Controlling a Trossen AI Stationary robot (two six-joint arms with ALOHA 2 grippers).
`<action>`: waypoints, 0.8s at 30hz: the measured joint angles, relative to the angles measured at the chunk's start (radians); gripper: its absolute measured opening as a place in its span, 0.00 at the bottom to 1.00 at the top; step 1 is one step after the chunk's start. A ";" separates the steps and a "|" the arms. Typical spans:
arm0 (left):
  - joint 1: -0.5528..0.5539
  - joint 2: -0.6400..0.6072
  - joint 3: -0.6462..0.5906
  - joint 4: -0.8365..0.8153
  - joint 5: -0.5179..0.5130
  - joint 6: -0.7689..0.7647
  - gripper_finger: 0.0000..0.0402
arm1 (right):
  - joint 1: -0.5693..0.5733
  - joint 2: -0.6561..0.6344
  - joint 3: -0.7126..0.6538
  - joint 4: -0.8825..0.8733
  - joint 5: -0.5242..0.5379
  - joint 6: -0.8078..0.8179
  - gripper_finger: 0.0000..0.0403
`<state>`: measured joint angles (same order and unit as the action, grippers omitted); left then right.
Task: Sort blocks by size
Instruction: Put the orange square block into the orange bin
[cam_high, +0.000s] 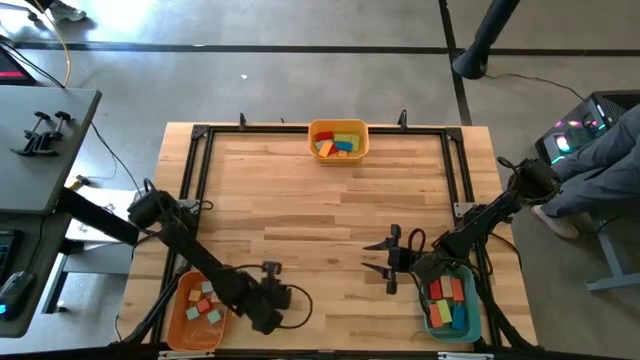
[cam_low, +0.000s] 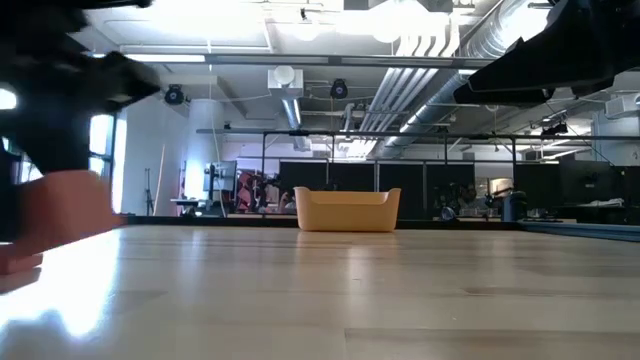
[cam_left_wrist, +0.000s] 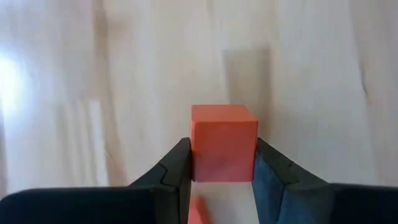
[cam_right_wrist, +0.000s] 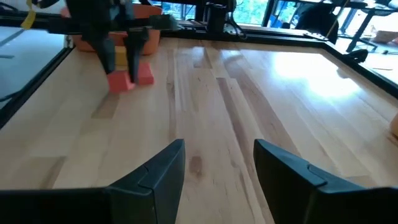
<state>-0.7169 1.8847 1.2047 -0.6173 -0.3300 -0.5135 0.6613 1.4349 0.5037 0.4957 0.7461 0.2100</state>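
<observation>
High view: left end effector (cam_high: 283, 297) sits low at the near edge of the tabletop (cam_high: 320, 190), just beside the orange bin (cam_high: 196, 312), which holds small blocks. The block it is working on can't be made out from here. Right end effector (cam_high: 385, 258) waits beside the teal bin (cam_high: 450, 303), fingers spread, nothing in them. Yellow bin (cam_high: 339, 139) is at the far edge, well apart from both. Left arm is clearly nearer the orange bin.

Low view: only the yellow bin (cam_low: 348, 209) is clear, far across the tabletop; near objects are blurred, no grip detail.

Left wrist view: a red cube (cam_left_wrist: 223, 142) sits squarely between the left fingers (cam_left_wrist: 177, 171), both pads against its side faces, so pinched or just about. Cube has no long axis; it lies dead ahead, centred. A second reddish piece (cam_left_wrist: 197, 211) shows just below it.

Right wrist view: across the tabletop the left end effector (cam_right_wrist: 122, 48) stands over red blocks (cam_right_wrist: 129, 79), the orange bin (cam_right_wrist: 118, 25) right behind. Right fingers (cam_right_wrist: 163, 168) are spread, empty.

Judgement: next is a short carry away from the orange bin.
</observation>
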 joint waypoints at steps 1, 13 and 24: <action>0.012 0.000 -0.005 0.024 -0.012 0.019 0.23 | 0.000 0.000 0.000 0.001 -0.014 -0.001 0.47; 0.240 -0.006 -0.443 1.096 0.013 0.226 0.23 | -0.019 0.048 0.001 0.003 -0.239 -0.466 0.47; 0.412 -0.007 -0.590 1.773 0.060 0.329 0.25 | -0.145 0.117 0.020 0.226 -0.243 -0.838 0.47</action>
<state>-0.3046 1.8774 0.6143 1.1553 -0.2702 -0.1840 0.5163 1.5524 0.5239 0.7220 0.5030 -0.6278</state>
